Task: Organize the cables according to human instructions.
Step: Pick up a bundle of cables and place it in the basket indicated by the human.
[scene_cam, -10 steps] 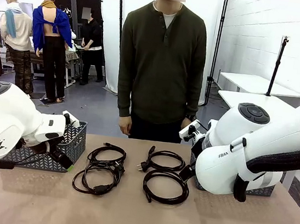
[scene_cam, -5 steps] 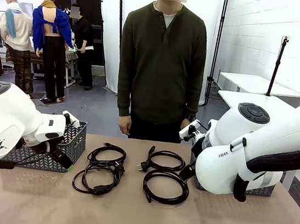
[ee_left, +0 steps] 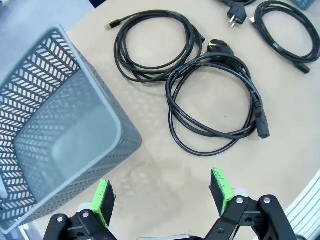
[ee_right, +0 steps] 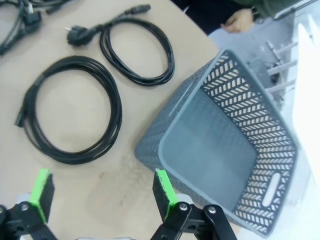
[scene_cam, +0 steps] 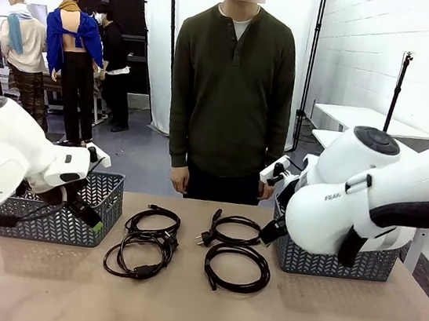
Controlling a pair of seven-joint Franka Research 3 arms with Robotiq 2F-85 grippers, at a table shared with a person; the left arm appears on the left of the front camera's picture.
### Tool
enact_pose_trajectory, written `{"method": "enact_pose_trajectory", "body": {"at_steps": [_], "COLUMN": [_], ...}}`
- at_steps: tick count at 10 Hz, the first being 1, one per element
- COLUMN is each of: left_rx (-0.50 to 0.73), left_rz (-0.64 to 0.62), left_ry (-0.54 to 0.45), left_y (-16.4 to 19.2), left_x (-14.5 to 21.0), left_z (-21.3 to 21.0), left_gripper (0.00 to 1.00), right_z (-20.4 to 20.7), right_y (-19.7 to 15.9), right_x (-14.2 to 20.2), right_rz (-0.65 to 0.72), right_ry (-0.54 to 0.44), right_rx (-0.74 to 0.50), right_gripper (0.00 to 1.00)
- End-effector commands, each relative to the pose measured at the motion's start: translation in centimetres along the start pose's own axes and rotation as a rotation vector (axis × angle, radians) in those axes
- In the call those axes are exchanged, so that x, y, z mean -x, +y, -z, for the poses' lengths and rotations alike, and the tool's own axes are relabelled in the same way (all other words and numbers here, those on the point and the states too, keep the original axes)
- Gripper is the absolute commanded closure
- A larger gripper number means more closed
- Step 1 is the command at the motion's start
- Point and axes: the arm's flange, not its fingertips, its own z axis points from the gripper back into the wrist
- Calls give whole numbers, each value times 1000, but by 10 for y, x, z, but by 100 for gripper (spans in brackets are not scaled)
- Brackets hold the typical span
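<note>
Grey baskets (scene_cam: 49, 218) flank cables (ee_right: 116, 107) (four coils).

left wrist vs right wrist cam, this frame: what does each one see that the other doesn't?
Left wrist: the open left hand, the left basket with nothing seen inside, and the slim-plug cable and power cable whole, overlapping.
Right wrist: the open right hand, the right basket with nothing seen inside, the round-plug cable and plain coil whole, lying apart, and a person's hand past the table edge.
Both: the tan table. Each also catches a cropped piece of the other pair at its top edge.
</note>
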Motion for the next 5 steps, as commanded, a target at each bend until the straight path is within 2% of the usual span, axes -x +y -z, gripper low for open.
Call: {"method": "enact_pose_trajectory", "body": {"at_steps": [1,3,5], "left_rx": [71,128,163], "left_rz": [71,160,196], "left_ry": [-4,-47,-80], "left_y": [17,28,39], "left_x": [3,-1,0], "left_z": [-26,-52,-66], "left_gripper": [0,0,0], "right_z": [-27,-53,-72], "right_y": [-22,-38,-50], "right_x": [8,16,27], "right_rz": [-48,-82,-109], "right_ry": [-31,-70,-104], "right_rx": [-104,-168,-192], "right_gripper": [0,0,0]}}
